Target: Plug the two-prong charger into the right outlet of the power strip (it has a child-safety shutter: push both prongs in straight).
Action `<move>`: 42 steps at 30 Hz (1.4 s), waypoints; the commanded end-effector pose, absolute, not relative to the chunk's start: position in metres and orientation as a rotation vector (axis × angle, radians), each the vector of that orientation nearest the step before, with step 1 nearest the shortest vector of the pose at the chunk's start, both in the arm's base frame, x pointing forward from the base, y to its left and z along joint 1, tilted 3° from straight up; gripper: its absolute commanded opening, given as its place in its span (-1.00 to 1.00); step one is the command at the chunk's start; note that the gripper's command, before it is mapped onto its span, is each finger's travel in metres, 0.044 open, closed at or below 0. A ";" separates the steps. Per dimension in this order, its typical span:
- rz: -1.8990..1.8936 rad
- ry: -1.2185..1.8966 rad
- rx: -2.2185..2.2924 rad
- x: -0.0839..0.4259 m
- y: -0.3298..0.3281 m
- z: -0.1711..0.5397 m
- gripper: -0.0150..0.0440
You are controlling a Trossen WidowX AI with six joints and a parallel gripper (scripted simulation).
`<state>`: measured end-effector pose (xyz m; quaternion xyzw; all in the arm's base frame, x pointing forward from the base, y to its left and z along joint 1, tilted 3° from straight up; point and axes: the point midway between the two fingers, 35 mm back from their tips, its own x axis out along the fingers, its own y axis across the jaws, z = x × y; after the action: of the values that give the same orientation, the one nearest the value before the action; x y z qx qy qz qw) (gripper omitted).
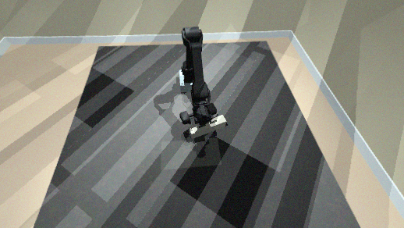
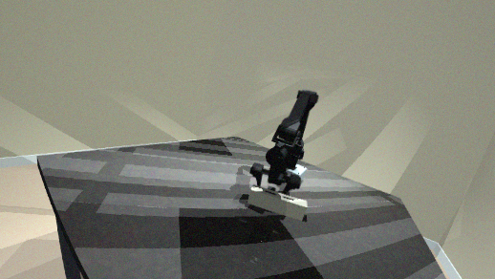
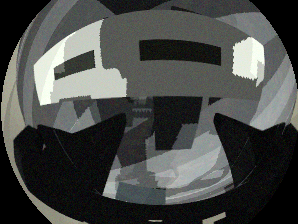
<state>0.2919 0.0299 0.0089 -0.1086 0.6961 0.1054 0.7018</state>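
Observation:
The power strip (image 1: 219, 120) (image 2: 273, 202) (image 3: 120, 50) is a pale block, partly in shadow, lying a little askew on the dark table top. Its face shows two long dark recesses in the wrist view, one at the left (image 3: 75, 66) and a wider one (image 3: 180, 52) right of the middle. My gripper (image 1: 199, 115) (image 2: 275, 185) (image 3: 172, 117) is open, its fingers wide apart with nothing held between them. It is low, close beside the strip, with the strip beyond the fingertips in the wrist view. I cannot make out the charger or its prongs; dark patches between the fingers look like shadows.
The dark table top (image 1: 129, 156) (image 2: 129, 229) carries strong light and shadow stripes. A small white piece (image 1: 182, 78) (image 2: 300, 170) shows near the arm's lower part, behind the gripper. The arm comes in from the back of the table.

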 end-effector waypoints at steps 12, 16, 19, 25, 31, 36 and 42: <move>0.239 1.552 -0.245 0.274 0.024 0.008 1.00; 0.239 1.552 -0.245 0.269 0.022 0.008 1.00; 0.239 1.553 -0.245 0.266 0.021 0.007 1.00; 0.239 1.553 -0.245 0.259 0.019 0.007 1.00; 0.239 1.554 -0.245 0.252 0.017 0.006 1.00; 0.239 1.554 -0.245 0.246 0.015 0.005 1.00; 0.239 1.555 -0.245 0.239 0.013 0.005 1.00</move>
<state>0.2447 0.0145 0.0053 -0.1090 0.6982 0.1058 0.6996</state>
